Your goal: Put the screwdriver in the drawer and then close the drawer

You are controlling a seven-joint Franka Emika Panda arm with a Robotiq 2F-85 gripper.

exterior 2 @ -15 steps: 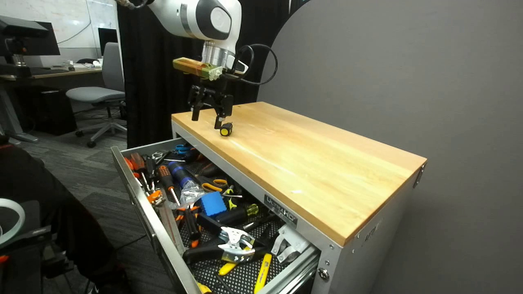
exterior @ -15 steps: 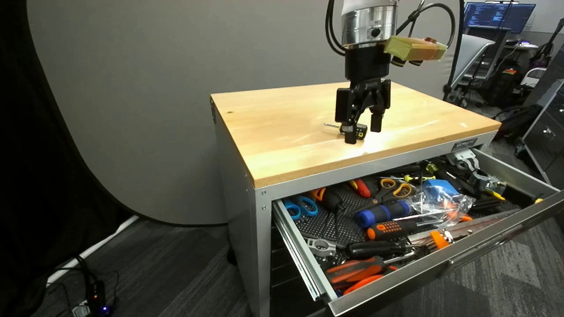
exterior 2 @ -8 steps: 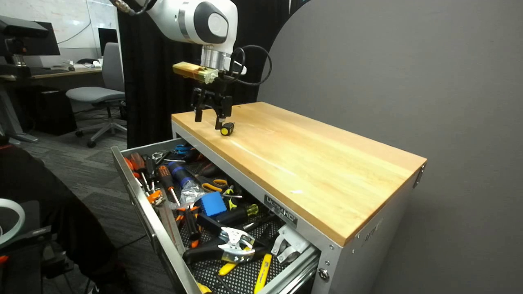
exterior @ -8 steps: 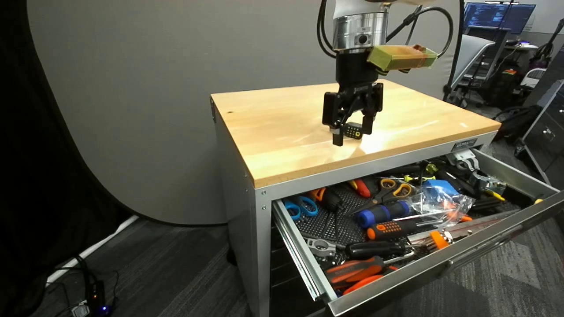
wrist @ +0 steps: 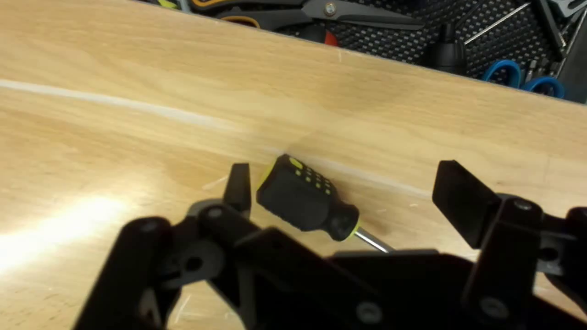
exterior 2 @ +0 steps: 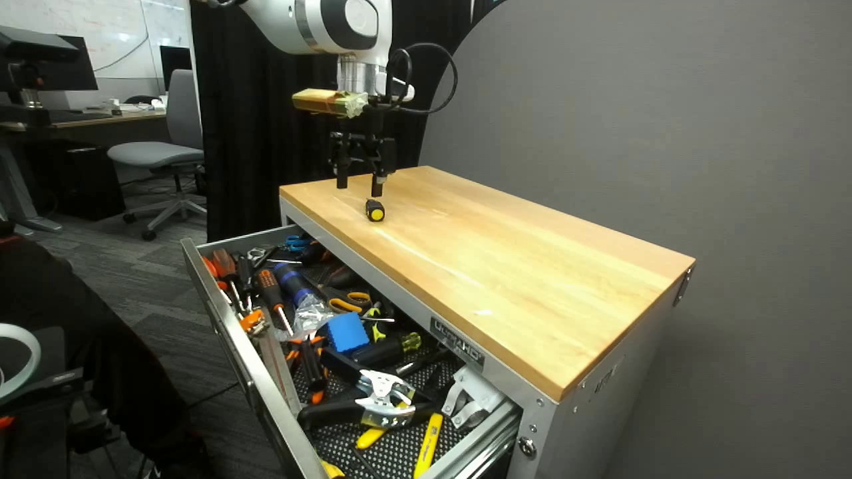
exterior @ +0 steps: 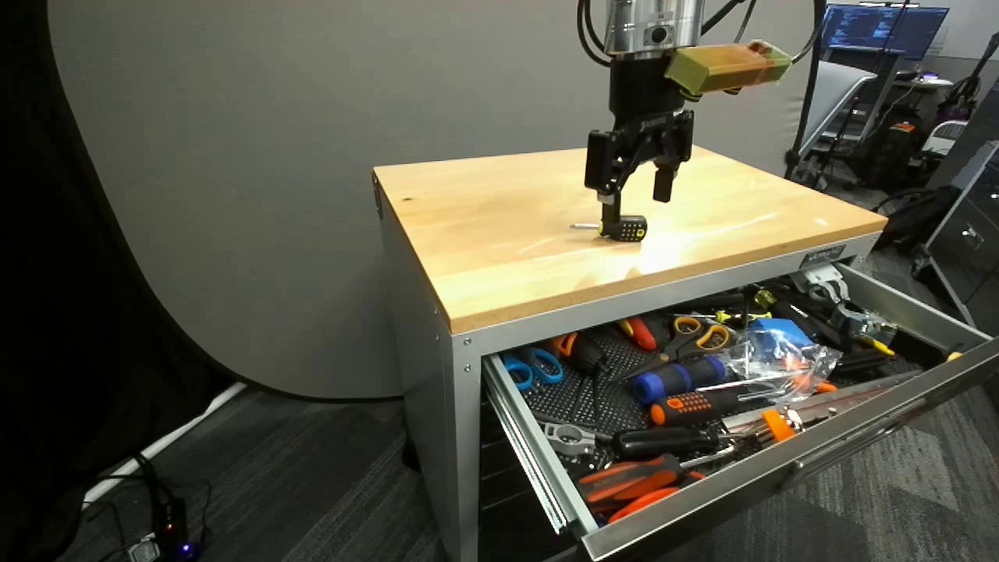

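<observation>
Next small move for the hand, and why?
Probably a small turn of the hand, so its fingers can close across the screwdriver. In the wrist view they stand open, and the screwdriver lies more along the line between them than across it; shutting now might catch it nearer end-on and let it twist.

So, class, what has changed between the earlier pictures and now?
In an exterior view, the gripper has risen and moved toward the picture's right; the screwdriver has turned slightly, edging the same way. Nothing was gripped or let go. The gripper stayed open and the drawer stayed pulled out.
</observation>
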